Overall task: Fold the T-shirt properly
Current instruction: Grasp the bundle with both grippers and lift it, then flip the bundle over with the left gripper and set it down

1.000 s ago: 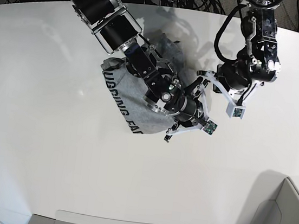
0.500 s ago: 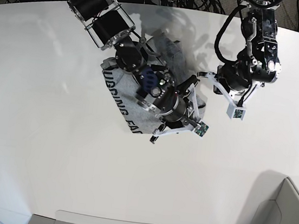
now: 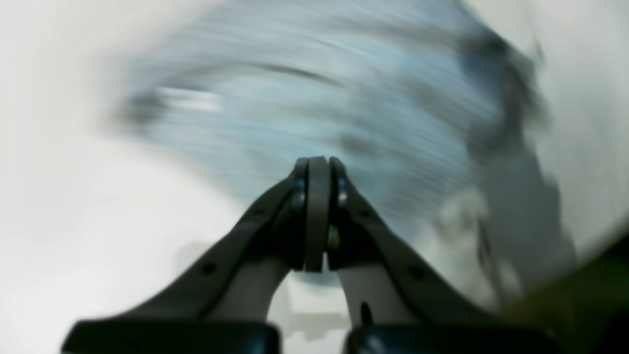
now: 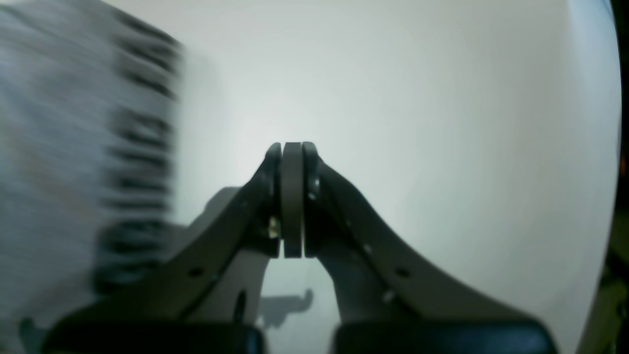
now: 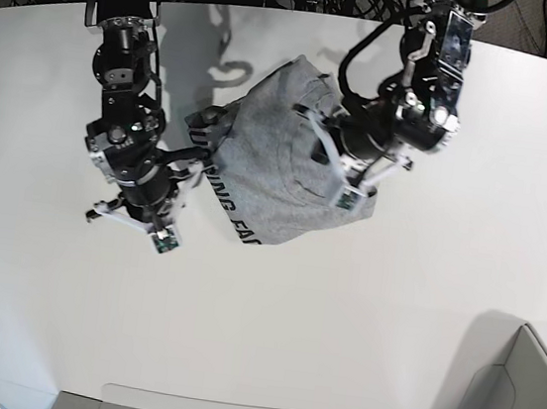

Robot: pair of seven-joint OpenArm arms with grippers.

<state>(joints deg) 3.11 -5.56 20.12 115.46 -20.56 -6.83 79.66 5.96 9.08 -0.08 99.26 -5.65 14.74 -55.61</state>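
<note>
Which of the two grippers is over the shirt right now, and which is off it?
The left gripper hangs over the grey T-shirt, jaws shut on nothing. The right gripper, also shut, sits over bare table beside the shirt's lettered edge.

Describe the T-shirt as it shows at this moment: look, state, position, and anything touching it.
The T-shirt is heather-grey soft knit, lying as a rumpled, roughly folded bundle near the middle of the white table. Black block lettering runs along its lower-left edge. The left gripper, shut, sits over its right side; contact cannot be told. The right gripper, shut and empty, is off to its left, apart from it.
</note>
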